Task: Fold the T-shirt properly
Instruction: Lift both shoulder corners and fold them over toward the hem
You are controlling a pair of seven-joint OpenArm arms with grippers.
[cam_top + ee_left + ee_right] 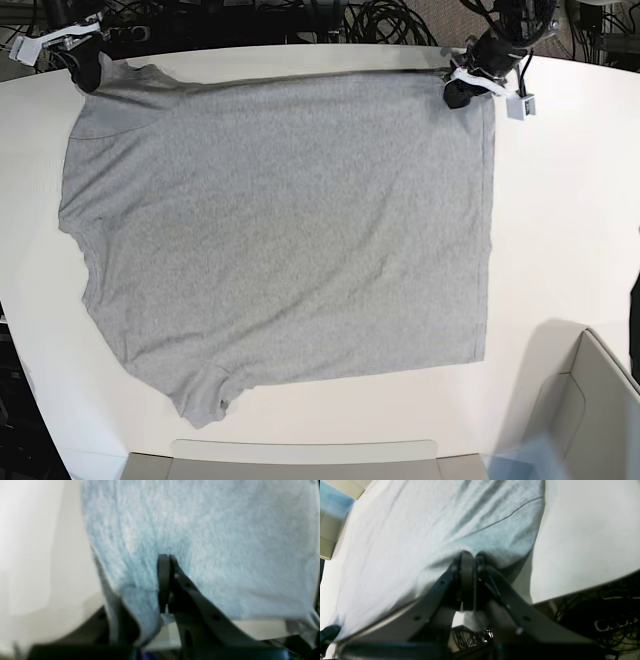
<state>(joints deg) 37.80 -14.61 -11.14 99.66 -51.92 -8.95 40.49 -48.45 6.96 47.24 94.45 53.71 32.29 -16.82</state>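
The grey T-shirt (280, 220) lies spread out, plain side up, on the white table (570, 230), its far edge held up off it, with its sleeves toward the left and its hem toward the right. At the far right corner of the hem, my left gripper (458, 93) is shut on the cloth. The left wrist view shows its black fingers (163, 580) pinched together on the fabric (200, 530). My right gripper (90, 75) is shut on the far left sleeve edge. In the right wrist view it (470, 554) clamps the cloth (420, 530) just below a sleeve seam.
Cables (380, 20) crowd the space behind the table's far edge. An open cardboard box (585, 400) stands at the near right corner. A flat pale tray (300, 458) lies along the near edge. Bare table shows to the right of the hem.
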